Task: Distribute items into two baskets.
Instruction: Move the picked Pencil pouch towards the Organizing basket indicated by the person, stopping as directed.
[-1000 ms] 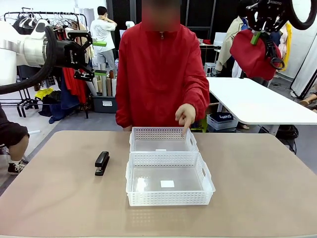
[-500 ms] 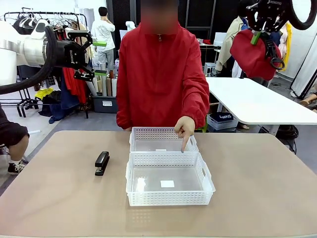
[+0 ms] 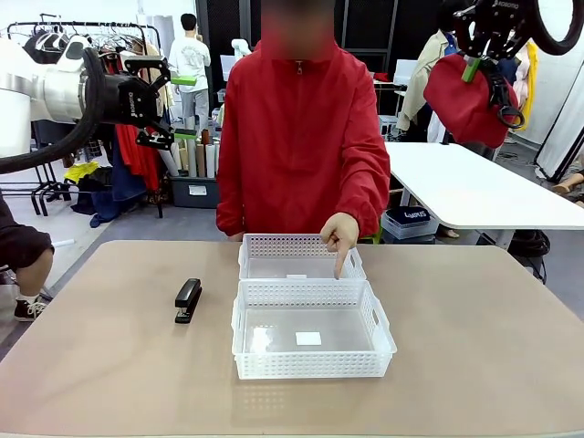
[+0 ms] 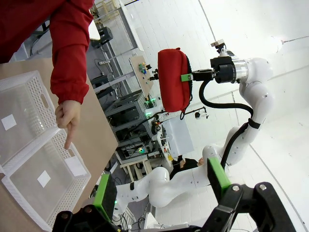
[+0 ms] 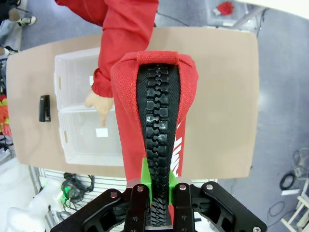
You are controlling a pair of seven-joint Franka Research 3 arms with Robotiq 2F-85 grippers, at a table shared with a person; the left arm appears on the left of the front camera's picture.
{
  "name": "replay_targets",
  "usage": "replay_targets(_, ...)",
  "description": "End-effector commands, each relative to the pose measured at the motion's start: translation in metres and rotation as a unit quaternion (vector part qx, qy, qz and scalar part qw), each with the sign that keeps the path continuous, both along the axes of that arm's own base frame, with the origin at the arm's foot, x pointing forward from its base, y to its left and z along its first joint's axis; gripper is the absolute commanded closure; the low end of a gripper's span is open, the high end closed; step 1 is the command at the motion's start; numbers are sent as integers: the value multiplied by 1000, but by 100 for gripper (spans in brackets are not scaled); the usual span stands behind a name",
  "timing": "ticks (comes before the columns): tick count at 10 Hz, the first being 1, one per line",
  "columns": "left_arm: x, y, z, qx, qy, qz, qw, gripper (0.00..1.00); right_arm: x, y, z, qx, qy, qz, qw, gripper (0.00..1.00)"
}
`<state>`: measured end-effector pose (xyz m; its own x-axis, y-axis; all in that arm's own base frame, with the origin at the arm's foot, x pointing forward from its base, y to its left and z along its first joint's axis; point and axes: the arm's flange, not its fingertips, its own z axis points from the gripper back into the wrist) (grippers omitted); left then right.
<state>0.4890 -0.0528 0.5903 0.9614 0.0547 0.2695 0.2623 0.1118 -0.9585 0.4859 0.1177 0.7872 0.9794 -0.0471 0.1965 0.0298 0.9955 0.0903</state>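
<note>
Two baskets, a far basket (image 3: 301, 245) and a near basket (image 3: 310, 365), sit long side to long side on the bench (image 3: 100, 365), both with nothing in them. We read the step as pouch in transit. The right end effector (image 3: 472, 69) is clamped on the zipper edge of the pouch (image 3: 461, 100), high up at the right and well apart from both baskets. The left end effector (image 3: 185, 108) has its jaws apart and holds nothing, up at the left and aimed sideways. The stapler (image 3: 188, 299) lies untouched on the bench, left of the near basket. The person's hand (image 3: 341, 230) points a forefinger (image 3: 338, 265) down into the near basket, by its far side. We take that as the near basket, though it is close to the seam. The next move calls for carrying the pouch left and down over that basket, then letting go low. In the right wrist view the zipper (image 5: 158, 121) faces up, with the body hanging below the jaws. We judge the pouch's long axis to be roughly level, running from the robot's side to the person's, so across the baskets' long sides. A wrist turn would likely help it fit. The stapler's long axis also runs near to far.
</note>
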Motion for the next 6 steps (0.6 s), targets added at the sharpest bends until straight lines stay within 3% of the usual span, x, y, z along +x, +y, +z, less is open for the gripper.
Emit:
replay_targets(1, -1, 0, 3, -1, -2, -1, 1000, 0, -2, 1, 2, 0, -3, 0, 1000, 100)
replay_targets(2, -1, 0, 3, -1, -2, -1, 1000, 0, 0, 0, 0, 0, 0, 0, 1000, 100)
replay_targets(6, -1, 0, 3, -1, -2, -1, 1000, 0, -4, 49, -4, -66, -30, 205, 976, 100)
